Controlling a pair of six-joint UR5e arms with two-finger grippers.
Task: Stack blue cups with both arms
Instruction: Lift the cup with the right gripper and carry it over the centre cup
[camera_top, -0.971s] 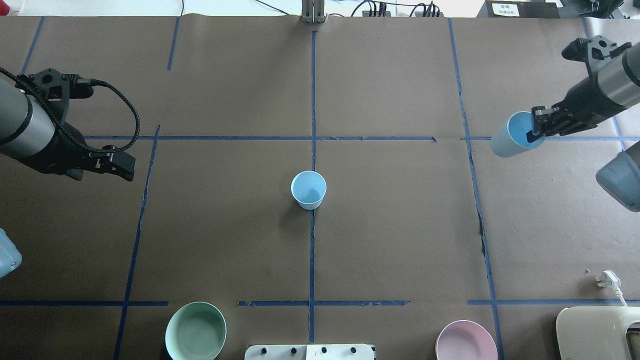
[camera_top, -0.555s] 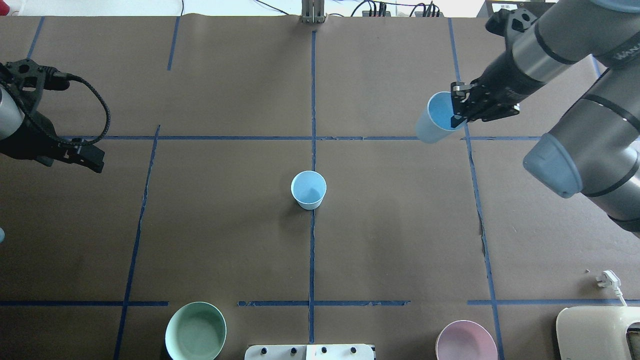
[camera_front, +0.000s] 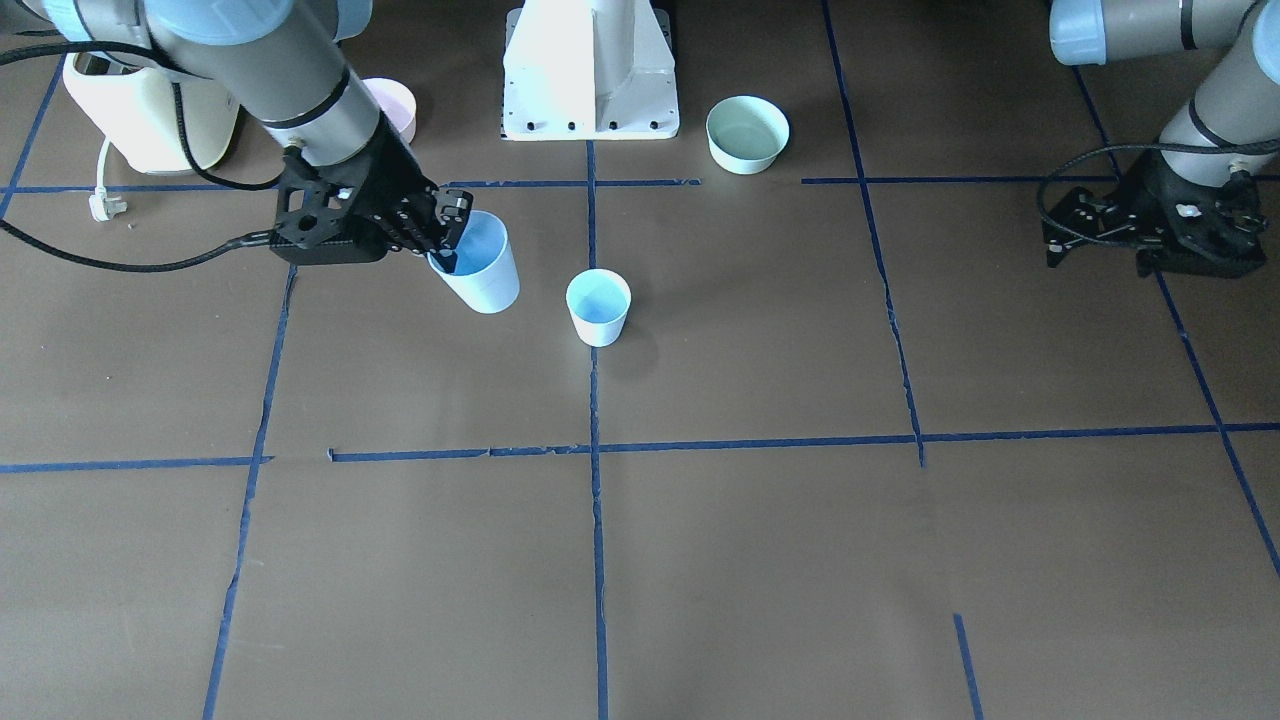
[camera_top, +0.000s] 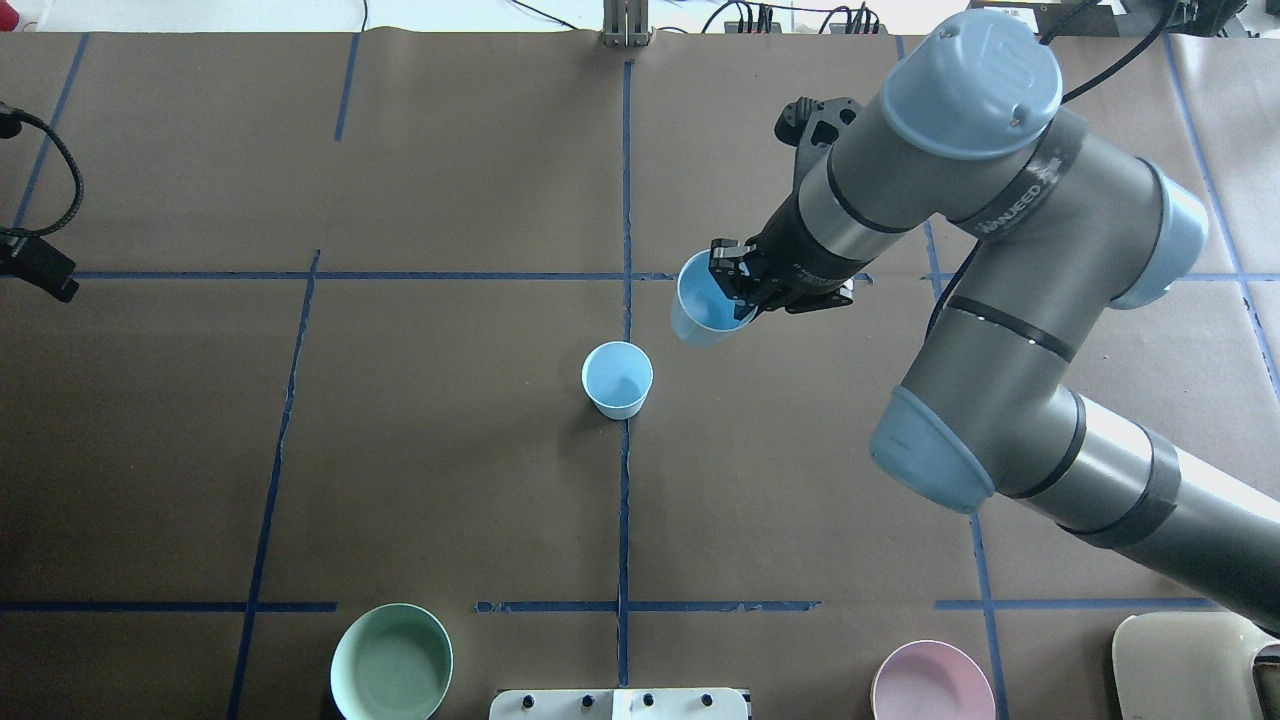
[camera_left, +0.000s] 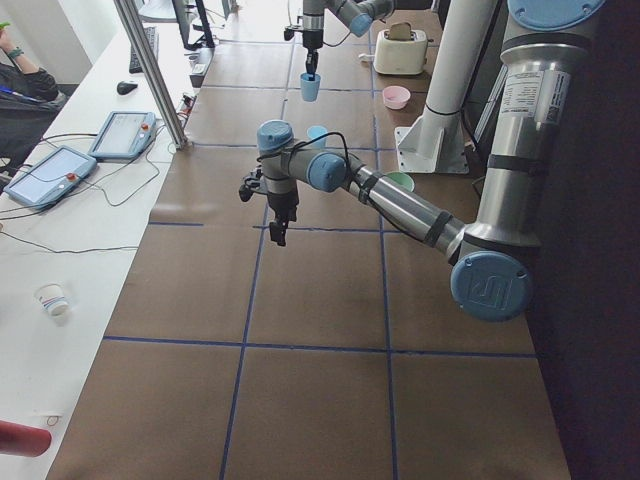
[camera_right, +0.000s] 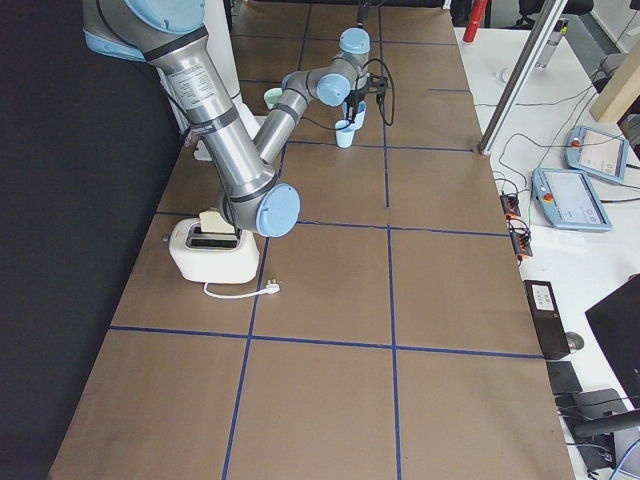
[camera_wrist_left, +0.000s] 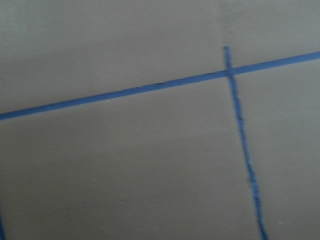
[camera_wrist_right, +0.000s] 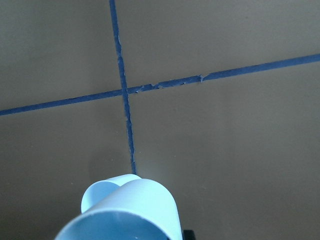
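Note:
One blue cup (camera_top: 617, 378) stands upright at the table's middle on the blue tape line; it also shows in the front view (camera_front: 598, 305). My right gripper (camera_top: 735, 290) is shut on the rim of the second blue cup (camera_top: 703, 305), one finger inside it, and holds it tilted above the table, just right of and beyond the standing cup. The front view shows this held cup (camera_front: 482, 268) and the right gripper (camera_front: 445, 238); the right wrist view shows the cup (camera_wrist_right: 127, 212) at its bottom edge. My left gripper (camera_front: 1062, 232) is open and empty, far out at the table's left edge (camera_top: 38, 270).
A mint-green bowl (camera_top: 391, 661) and a pink bowl (camera_top: 932, 682) sit at the near edge, either side of the white pedestal (camera_front: 590, 65). A cream toaster (camera_top: 1195, 665) stands at the near right corner. Blue tape lines cross the brown table.
My right arm has swung left with the held cup, from the right edge to just beside the standing cup. My left arm has drawn back further left, almost out of the overhead view.

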